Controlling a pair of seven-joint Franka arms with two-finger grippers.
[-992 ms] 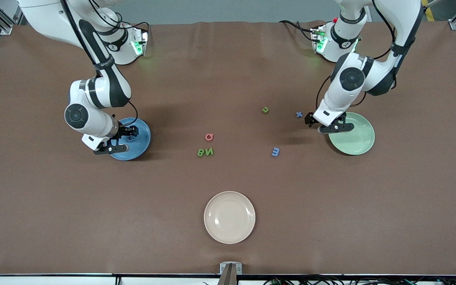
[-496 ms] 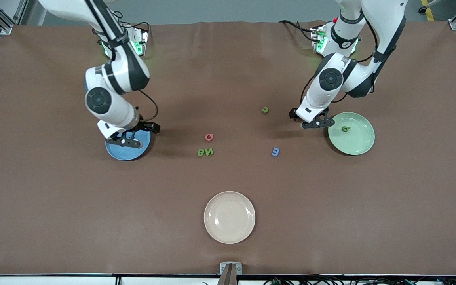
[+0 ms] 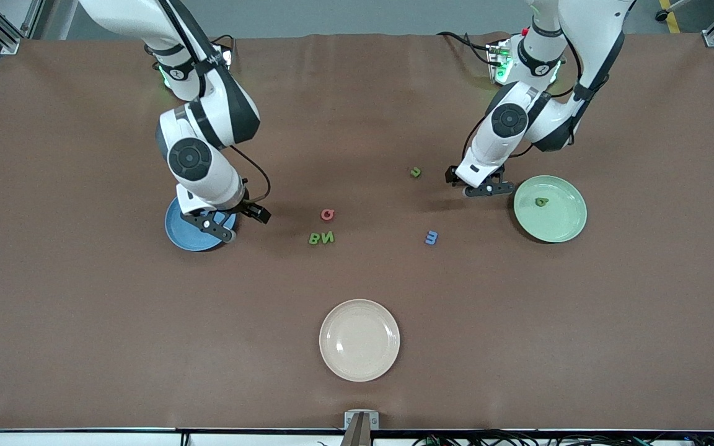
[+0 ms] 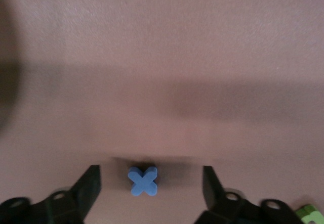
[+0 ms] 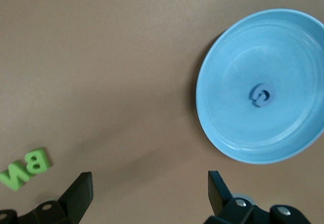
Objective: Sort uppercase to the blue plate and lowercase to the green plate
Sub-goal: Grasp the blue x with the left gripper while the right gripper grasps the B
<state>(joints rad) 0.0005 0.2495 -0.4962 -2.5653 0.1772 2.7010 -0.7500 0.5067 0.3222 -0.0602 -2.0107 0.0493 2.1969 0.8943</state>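
The blue plate holds the blue e, which only the right wrist view shows, in that plate. My right gripper is open and empty over the plate's edge toward the table's middle. The pink Q, green B and N lie mid-table. The green plate holds a green letter with a round bowl. My left gripper is open, low over the blue x, its fingers on either side and apart from it. The green u and blue m lie on the table.
A cream plate stands nearer the front camera, at the table's middle. The B and N also show in the right wrist view. Brown cloth covers the whole table.
My right gripper left the blue plate's centre and moved toward the table's middle. My left gripper left the green plate, uncovering the green letter there, and moved over the blue x.
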